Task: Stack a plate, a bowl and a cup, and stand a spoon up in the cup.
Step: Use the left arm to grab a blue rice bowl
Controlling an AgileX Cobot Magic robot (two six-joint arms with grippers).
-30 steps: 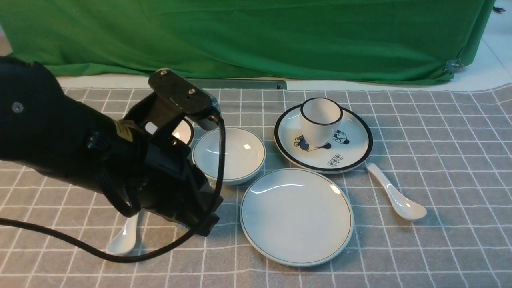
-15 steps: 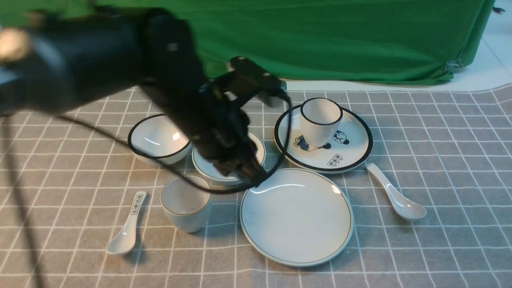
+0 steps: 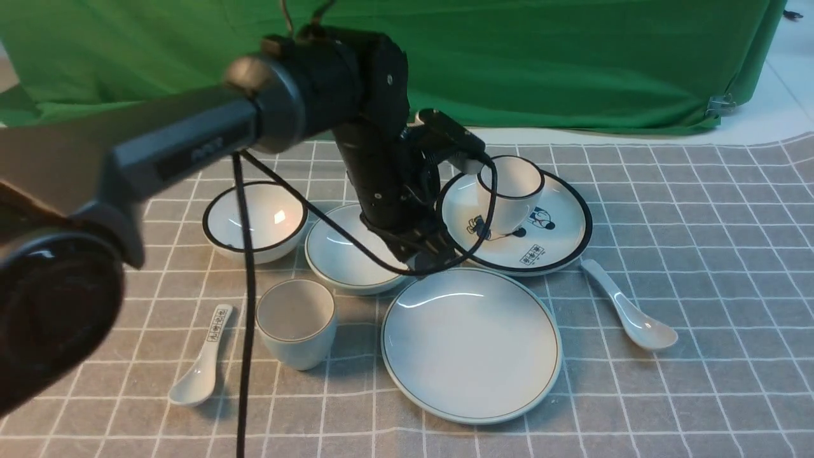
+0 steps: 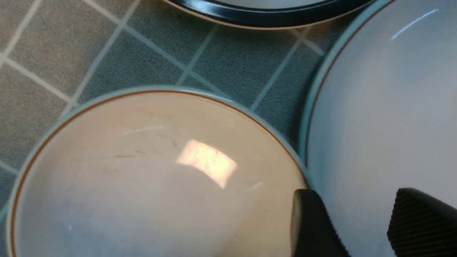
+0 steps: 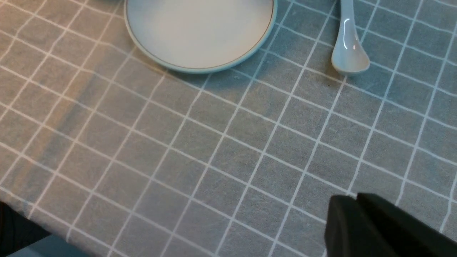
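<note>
Since the frame half a second ago, the left arm has swung further toward the robot's right. The left gripper (image 3: 433, 257) has come down from above the bowl's middle to its right-hand rim. No crockery has shifted.

Positions:
- The bowl (image 3: 337, 249) sits on the tablecloth (image 3: 699, 254), just beside the far-left edge of the plate (image 3: 470, 343).
- The cup (image 3: 296, 321) stands near the robot's side of the bowl.
- The spoon (image 3: 626, 306) lies well to the right of the plate.
- None of these four is stacked yet.

Gripper state:
- In the left wrist view the left jaws are parted and hold nothing. One of the fingers (image 4: 310, 228) is over the bowl's rim and the other hangs over the plate.
- The right gripper (image 5: 351, 205) appears pressed together on nothing, above bare cloth on the near side of the plate.

Risks, as judged:
- The bowl and plate lie so close that the outer finger has little room to descend. It may land on the plate's rim, or shove the bowl sideways.
- The jaws do not yet clearly straddle the rim, so closing now could pinch air.
- A glazed rim gripped at one edge may tilt or slip on the lift.
- The arm's cable hangs by the black-rimmed cup (image 3: 512, 191) on the cartoon plate (image 3: 559, 232) and could snag it.
</note>
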